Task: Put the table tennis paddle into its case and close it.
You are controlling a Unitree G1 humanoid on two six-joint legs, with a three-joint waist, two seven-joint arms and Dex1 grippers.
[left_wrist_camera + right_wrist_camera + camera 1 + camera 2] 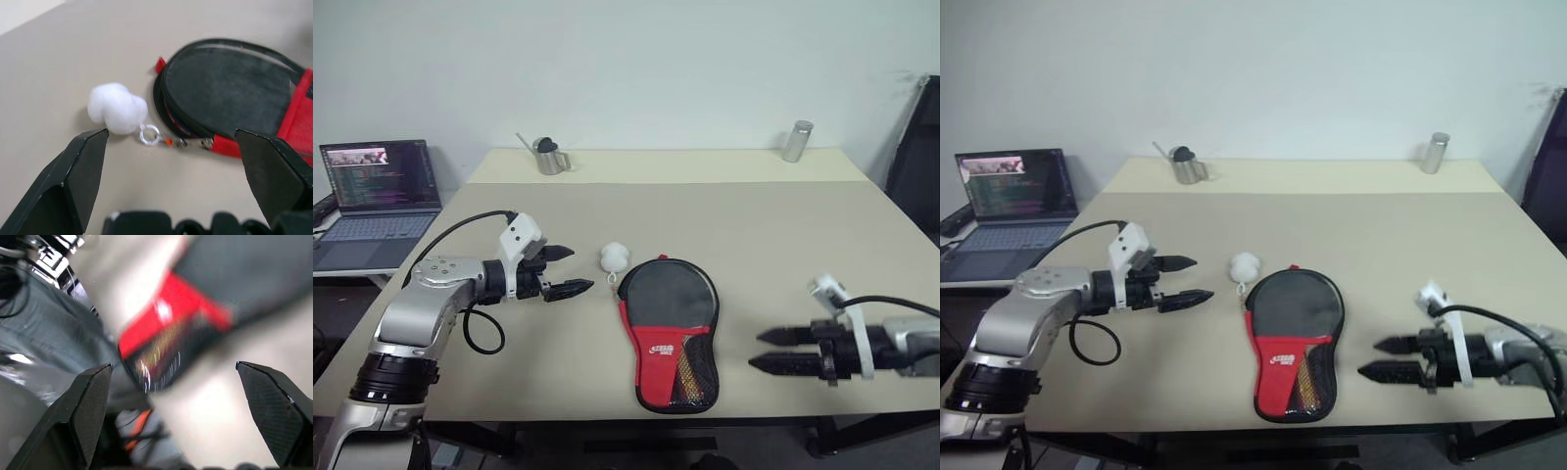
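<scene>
The case [668,294], paddle-shaped in black and red fabric with a white logo, lies flat in the middle of the table. A tan strip shows through its mesh pocket [690,367], likely the table tennis paddle's handle; the rest of the paddle is hidden. A white pompom [615,257] hangs from the zipper pull [186,143] at the case's left rim. My left gripper [582,268] hovers open just left of the pompom, pointing at it. To the right of the case my right gripper [755,351] is open, apart from it and holding nothing.
An open laptop [382,186] sits on a side desk at the left. A metal pitcher [548,157] and a metal tumbler [797,140] stand along the table's far edge. A black chair [915,147] stands at the right.
</scene>
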